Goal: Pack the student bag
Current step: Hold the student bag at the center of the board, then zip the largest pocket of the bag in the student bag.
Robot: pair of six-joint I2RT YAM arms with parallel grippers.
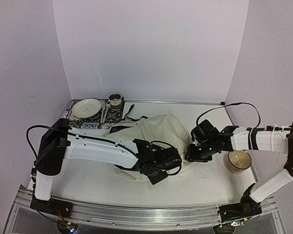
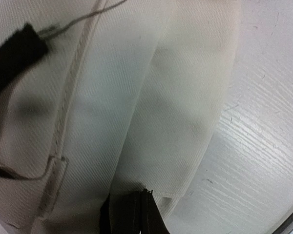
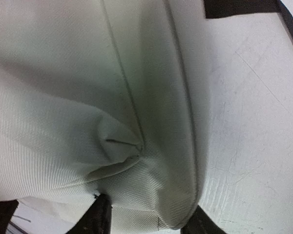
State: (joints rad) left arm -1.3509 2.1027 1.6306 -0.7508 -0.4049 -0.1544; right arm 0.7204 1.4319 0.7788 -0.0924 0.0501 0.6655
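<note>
The student bag (image 1: pixel 158 129), cream fabric with black straps, lies crumpled in the middle of the table. My left gripper (image 1: pixel 158 170) is at its near edge. In the left wrist view the black fingers (image 2: pixel 132 214) are pressed together, and a fold of the bag's cloth (image 2: pixel 151 97) is pinched at their tips. My right gripper (image 1: pixel 191 155) is at the bag's right side. In the right wrist view its two fingers (image 3: pixel 100 217) straddle a bulky corner of the bag (image 3: pixel 151 195), and the cloth fills the gap and touches both fingers.
A patterned placemat (image 1: pixel 118 115) at the back left carries a white plate (image 1: pixel 87 107), cutlery (image 1: pixel 104 112) and a cup (image 1: pixel 115 101). A brownish bowl (image 1: pixel 238 161) sits on the near side of the right arm. A black strap (image 3: pixel 239 7) lies on the white table beyond the bag's corner.
</note>
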